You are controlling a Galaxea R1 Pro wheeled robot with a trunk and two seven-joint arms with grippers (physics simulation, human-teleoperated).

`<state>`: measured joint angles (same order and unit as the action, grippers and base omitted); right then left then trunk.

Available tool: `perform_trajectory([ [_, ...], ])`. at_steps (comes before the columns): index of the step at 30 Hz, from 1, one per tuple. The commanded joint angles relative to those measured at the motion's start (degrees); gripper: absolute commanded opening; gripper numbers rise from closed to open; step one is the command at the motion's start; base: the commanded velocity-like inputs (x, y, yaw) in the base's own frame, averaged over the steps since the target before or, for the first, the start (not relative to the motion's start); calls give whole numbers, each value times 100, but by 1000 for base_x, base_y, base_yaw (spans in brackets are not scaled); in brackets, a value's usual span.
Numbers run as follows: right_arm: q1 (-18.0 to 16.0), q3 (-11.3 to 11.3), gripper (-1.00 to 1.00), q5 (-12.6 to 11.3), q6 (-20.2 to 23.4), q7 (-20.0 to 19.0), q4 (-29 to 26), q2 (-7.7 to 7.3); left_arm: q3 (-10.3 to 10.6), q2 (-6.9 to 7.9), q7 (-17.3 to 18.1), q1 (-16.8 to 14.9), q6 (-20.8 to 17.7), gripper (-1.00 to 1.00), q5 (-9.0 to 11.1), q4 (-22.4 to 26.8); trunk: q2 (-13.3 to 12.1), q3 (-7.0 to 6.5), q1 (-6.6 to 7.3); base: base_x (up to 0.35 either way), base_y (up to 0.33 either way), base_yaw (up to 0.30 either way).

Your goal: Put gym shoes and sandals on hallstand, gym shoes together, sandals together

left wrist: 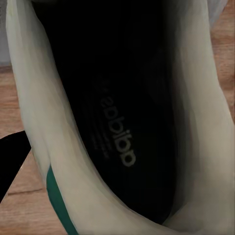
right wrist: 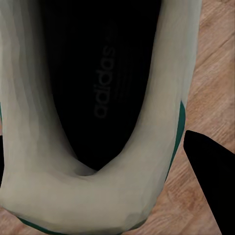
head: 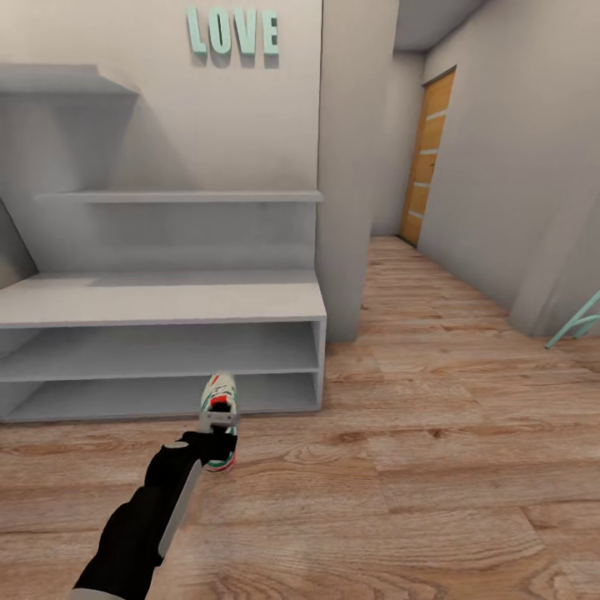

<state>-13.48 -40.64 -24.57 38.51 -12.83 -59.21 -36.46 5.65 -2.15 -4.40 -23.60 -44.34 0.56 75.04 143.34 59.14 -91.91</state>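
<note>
The left pincer clamps a gym shoe before the shoe rack; the right pincer grips another shoe, its toe cropped.

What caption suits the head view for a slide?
Left tool at a gym shoe before the hallstand on the corridor floor.

We've got mint LOVE letters up on the wall, an orange wooden door down the hall, and a teal frame thing at the right edge.
</note>
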Motion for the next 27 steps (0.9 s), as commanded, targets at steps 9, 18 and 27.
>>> perform_trajectory([
  [9, -5, -14, -100, 125, 55, -26, -3, -2, 14, -5, -34, -446, -354, -100, -9, 26, 2, 6, 1, 0, 0, 0],
  [18, -5, -14, -100, 185, 67, -27, -9, -2, 15, -5, -34, -465, -364, -100, -3, 36, 8, 100, -9, 0, 0, 0],
  [27, -5, -14, -100, 189, 69, -27, -9, -1, 15, -5, -27, -469, -358, -100, 12, 30, 20, 366, -33, 0, 0, 0],
])
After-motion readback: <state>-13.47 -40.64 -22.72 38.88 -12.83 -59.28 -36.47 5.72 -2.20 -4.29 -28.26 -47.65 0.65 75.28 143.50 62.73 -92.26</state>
